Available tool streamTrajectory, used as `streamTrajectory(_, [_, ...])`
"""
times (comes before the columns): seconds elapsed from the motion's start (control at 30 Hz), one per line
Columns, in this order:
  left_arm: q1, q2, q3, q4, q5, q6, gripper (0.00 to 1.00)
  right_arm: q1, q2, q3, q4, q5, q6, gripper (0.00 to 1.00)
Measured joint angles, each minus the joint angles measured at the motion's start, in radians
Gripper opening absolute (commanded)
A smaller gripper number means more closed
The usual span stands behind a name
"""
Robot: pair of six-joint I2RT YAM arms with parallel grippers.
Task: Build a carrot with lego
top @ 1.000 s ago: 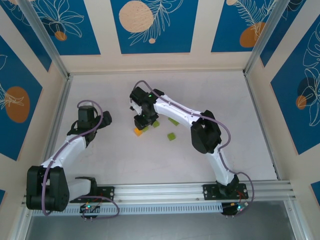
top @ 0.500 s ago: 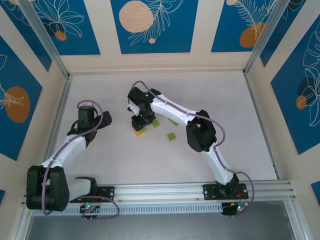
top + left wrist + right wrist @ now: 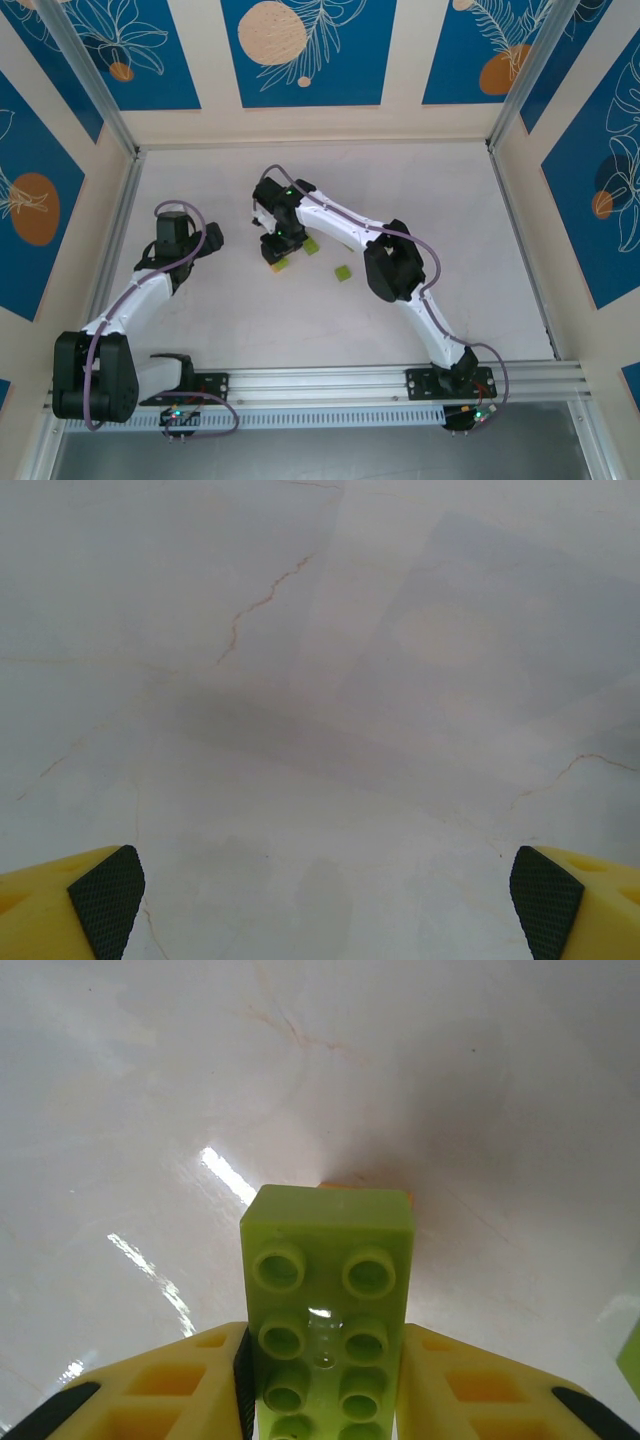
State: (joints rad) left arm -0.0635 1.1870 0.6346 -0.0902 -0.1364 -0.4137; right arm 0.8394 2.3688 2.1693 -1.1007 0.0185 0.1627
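The right arm has swung further left over the last second, and the orange plastic brick (image 3: 350,1184) that lay bare is now mostly covered! The right gripper (image 3: 325,1370) has its yellow fingers (image 3: 170,1390) pinched narrow on a long lime-green studded plastic brick (image 3: 325,1260). A sliver of orange peeks out just beyond its far end, left of the middle of the white marble-look table (image 3: 450,200). One small lime-green square brick (image 3: 312,246) lies just beside it and another lime-green square (image 3: 343,272) lies nearer the right edge. The left gripper (image 3: 325,900) hangs by the left edge, fingers spread wide over bare tabletop.
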Motion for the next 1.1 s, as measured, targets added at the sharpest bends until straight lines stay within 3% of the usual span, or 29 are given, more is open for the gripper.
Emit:
streamTrajectory(0.63, [0.000, 0.000, 0.000, 0.000, 0.000, 0.000, 0.97, 0.005, 0.018, 0.032, -0.026, 0.000, 0.000, 0.38])
streamTrajectory(1.1, [0.000, 0.000, 0.000, 0.000, -0.002, 0.000, 0.97, 0.013, 0.083, 0.151, -0.095, 0.004, 0.029, 0.39])
